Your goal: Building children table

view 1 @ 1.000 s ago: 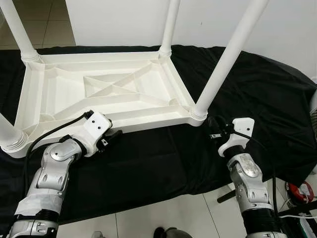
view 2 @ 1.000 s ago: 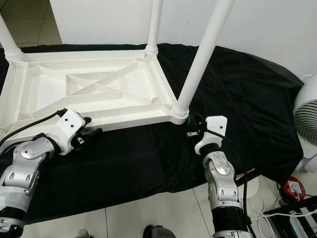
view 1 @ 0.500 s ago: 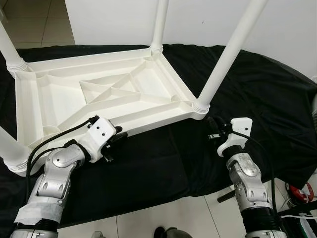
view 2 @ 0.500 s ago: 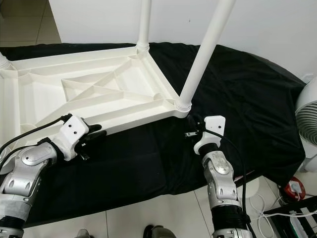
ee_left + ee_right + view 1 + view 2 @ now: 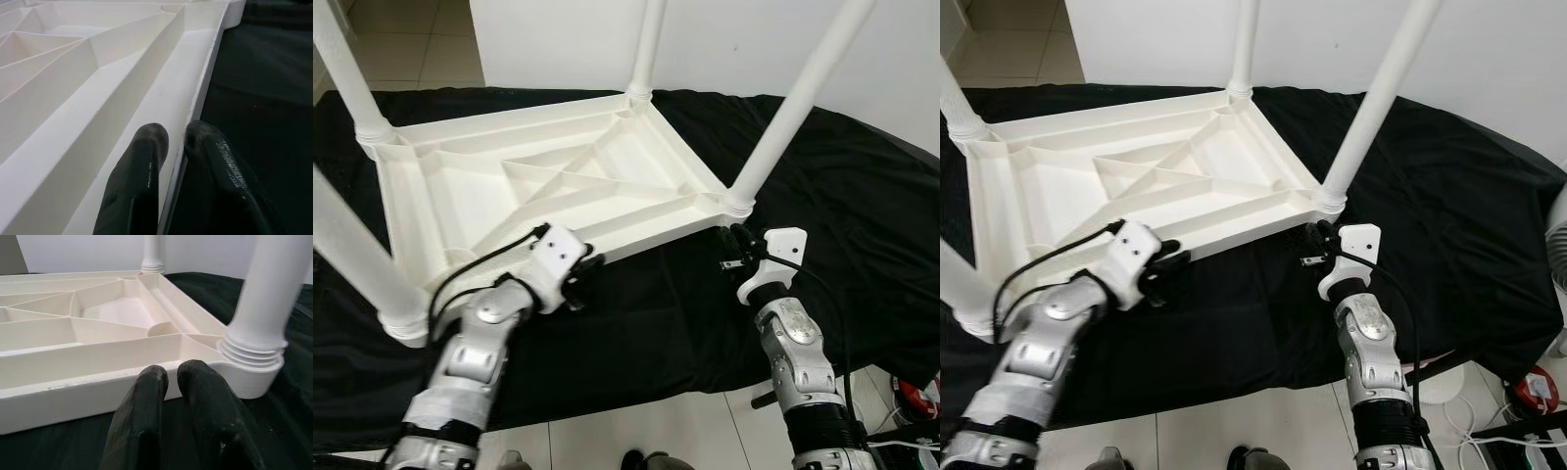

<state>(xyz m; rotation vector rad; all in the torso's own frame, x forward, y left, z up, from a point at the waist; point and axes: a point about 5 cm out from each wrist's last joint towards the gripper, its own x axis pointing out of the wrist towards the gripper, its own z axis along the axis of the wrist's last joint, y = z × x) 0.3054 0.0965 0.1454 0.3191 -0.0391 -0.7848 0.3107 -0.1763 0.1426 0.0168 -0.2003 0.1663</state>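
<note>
A white plastic children's table (image 5: pixel 656 227) lies upside down on a black cloth, with its legs pointing up. One leg (image 5: pixel 793 108) rises from the near right corner, and another leg (image 5: pixel 357 250) from the near left. My left gripper (image 5: pixel 587 269) is at the near rim. In the left wrist view its fingers (image 5: pixel 146 161) straddle the rim edge (image 5: pixel 205 83), shut on it. My right gripper (image 5: pixel 736 240) sits just before the near right corner, under that leg. In the right wrist view its fingertips (image 5: pixel 195 377) are shut together, nothing between them, close to the rim (image 5: pixel 73 391).
The black cloth (image 5: pixel 842 206) spreads across a worktop under the table. White floor tiles (image 5: pixel 636 431) lie in front of me and a white wall stands behind. A fan (image 5: pixel 1559 225), a red object (image 5: pixel 1533 384) and cables are at the right.
The table has swung round on the cloth, its near right corner going away from me. My left gripper has moved right with the rim. The view has shifted too.
</note>
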